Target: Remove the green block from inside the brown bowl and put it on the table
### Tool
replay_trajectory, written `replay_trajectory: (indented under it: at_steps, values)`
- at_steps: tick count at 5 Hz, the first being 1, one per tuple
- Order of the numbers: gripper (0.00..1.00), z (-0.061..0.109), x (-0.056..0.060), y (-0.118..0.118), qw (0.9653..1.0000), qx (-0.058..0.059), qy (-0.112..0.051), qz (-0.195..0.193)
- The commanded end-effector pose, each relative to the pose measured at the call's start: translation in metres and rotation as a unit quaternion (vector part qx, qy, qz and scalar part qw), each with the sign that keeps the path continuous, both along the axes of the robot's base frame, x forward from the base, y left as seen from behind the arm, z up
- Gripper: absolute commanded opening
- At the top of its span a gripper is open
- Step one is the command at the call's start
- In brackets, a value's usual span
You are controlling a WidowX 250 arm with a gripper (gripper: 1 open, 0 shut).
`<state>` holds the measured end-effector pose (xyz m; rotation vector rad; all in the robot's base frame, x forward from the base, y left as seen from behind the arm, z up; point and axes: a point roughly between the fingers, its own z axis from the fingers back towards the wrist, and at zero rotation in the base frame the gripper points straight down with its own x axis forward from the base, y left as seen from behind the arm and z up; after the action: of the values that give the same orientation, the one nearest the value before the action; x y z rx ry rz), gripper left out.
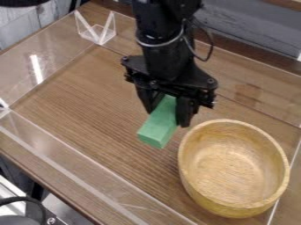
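Observation:
My black gripper points down over the table, just left of the brown bowl. It is shut on the upper end of the green block, which hangs tilted with its lower end toward the front left, a little above the wood. The bowl is a round tan wooden dish at the front right, and nothing lies in it. The block is outside the bowl's rim.
Clear plastic walls run round the tabletop's edges. A small clear plastic stand sits at the back left. The arm's black column rises from the gripper toward the top of the view.

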<state>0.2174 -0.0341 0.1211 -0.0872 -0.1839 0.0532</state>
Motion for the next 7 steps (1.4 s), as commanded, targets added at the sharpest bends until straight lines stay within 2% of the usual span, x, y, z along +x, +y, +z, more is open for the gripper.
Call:
replay_trajectory:
  at_steps: [1,3,7]
  values:
    - [0.00,0.006,0.005,0.006,0.9996,0.001,-0.028,0.004]
    - [0.00,-0.005,0.008,0.019,0.9993,0.010,-0.037,0.003]
    - [0.00,-0.028,0.013,0.034,0.9994,0.017,-0.030,0.003]
